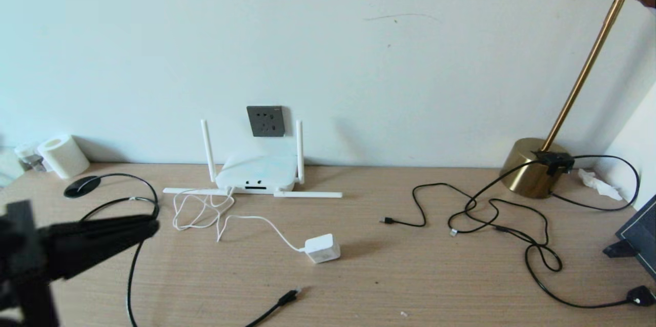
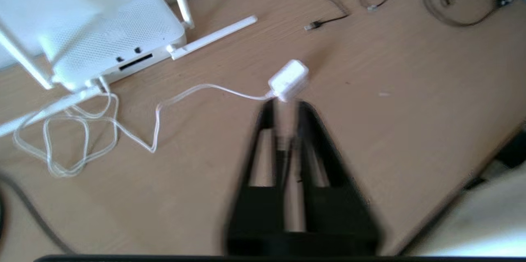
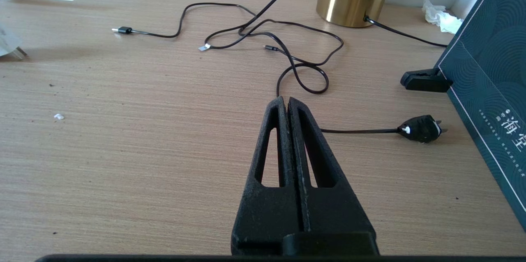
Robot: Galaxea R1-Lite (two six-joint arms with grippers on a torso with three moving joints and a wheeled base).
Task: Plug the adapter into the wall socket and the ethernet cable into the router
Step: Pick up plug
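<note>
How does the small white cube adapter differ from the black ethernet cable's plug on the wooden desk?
The small white cube adapter is white and blocky; the black ethernet plug is dark and slim. The adapter's thin white cord runs back toward the router; the plug's cable leaves the head view's lower edge. Both lie loose on the desk, unplugged.

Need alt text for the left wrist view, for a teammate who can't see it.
The left gripper, fingers slightly parted, hangs above the table just short of the adapter. Its white cord loops back to the router.
</note>
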